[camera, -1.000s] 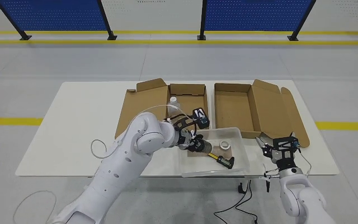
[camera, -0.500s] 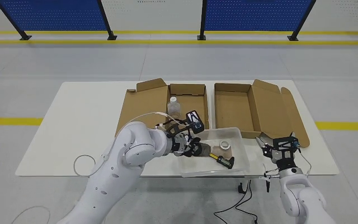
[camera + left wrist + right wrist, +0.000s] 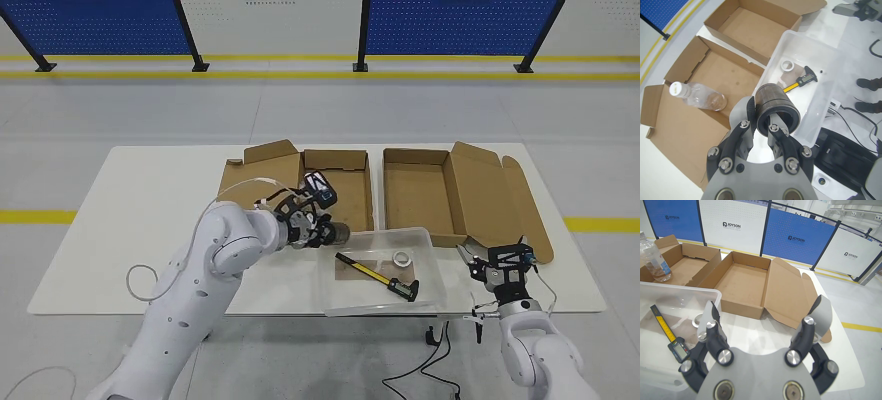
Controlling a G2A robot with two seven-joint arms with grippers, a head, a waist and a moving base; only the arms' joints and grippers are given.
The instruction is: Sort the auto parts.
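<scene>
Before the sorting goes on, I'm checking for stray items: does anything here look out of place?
Yes. A clear plastic water bottle with a white cap stands in the left brown cardboard box; it is no auto part. The yellow-and-black digital caliper in the clear plastic bin is a measuring instrument, likewise doubtful.

Logo lettering on partition panels [image 3: 796, 238], printed label on bottle [image 3: 654, 262], scale on caliper [image 3: 668, 332]

There's the cylinder [image 3: 775, 109]: dark metal, smooth, soft sheen, in the left gripper [image 3: 763, 111] with its ribbed black rubbery pads [image 3: 751, 105]. The tub [image 3: 826, 91] is translucent glossy plastic, the boxes [image 3: 683, 123] matt brown cardboard, the bottle [image 3: 702, 98] thin clear plastic, the worktop [image 3: 130, 230] smooth white.
</scene>
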